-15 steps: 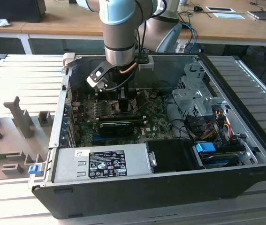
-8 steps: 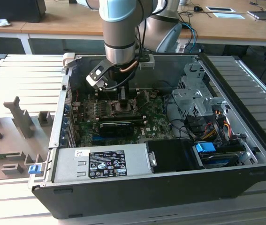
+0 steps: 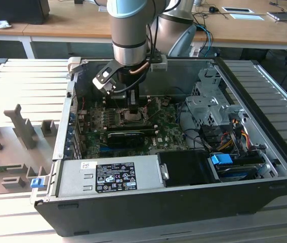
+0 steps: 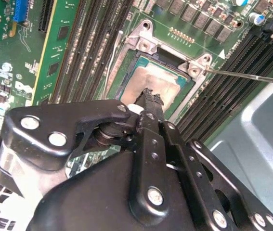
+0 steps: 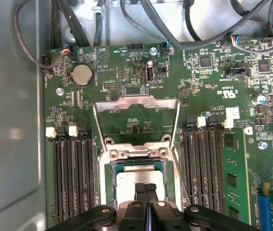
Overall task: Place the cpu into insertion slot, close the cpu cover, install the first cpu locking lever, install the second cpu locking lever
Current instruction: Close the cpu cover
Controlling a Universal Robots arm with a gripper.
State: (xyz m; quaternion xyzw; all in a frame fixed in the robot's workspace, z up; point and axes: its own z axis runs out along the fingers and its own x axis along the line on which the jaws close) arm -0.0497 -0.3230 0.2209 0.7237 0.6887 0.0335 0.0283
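Just above centre in the exterior view, the gripper (image 3: 132, 110), fingers pinched narrow and empty, rests its tips on the cpu (image 5: 126, 185) seated in the insertion slot (image 5: 136, 153), so placing looks done; the raised cpu cover (image 5: 136, 99) would need swinging down.

We note an open black computer case (image 3: 158, 207) on a ribbed grey table (image 3: 27, 81), holding a grey power supply (image 3: 108, 174) with a black expansion card (image 3: 125, 136) near it. In the first wrist view we record a coin cell (image 5: 82, 74) and black memory slots (image 5: 71, 168).
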